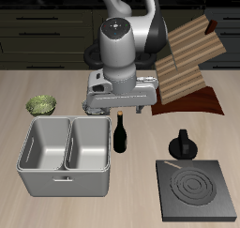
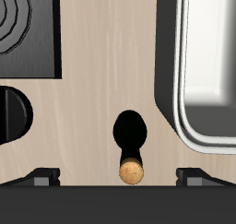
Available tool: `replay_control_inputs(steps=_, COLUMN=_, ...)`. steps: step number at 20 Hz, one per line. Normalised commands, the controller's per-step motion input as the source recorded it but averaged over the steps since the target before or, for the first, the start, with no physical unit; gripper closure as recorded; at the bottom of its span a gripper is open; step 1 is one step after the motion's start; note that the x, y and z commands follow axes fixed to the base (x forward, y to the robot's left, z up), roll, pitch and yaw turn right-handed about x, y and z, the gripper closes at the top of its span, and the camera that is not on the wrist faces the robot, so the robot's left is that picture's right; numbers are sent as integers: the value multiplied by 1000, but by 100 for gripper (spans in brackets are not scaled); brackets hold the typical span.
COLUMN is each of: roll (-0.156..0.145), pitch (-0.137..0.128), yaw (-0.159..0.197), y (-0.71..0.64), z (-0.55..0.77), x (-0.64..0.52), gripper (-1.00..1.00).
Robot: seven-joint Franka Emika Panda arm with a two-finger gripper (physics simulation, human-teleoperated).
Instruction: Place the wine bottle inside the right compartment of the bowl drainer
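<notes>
The wine bottle, dark with a cork-coloured top, stands upright on the table just beside the bowl drainer, a grey two-well basin whose wells are both empty. My gripper hangs open directly above the bottle, not touching it. In the wrist view the bottle is seen from above, with its top between the two fingertips of my gripper, and the bowl drainer's rim runs close beside it.
A flat black plate with spiral rings lies near the table's front edge. A black round-knobbed object stands behind it. A small green bowl sits behind the drainer, and a wooden rack stands farther back.
</notes>
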Motion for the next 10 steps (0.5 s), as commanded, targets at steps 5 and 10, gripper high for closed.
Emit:
replay_control_inputs(steps=5, roll=2, pitch=11, yaw=-12, y=-26, z=-62, x=7, gripper=-100)
replay_control_inputs(steps=10, roll=-1, pitch=9, yaw=-6, y=-41, z=-104, x=15, gripper=-100)
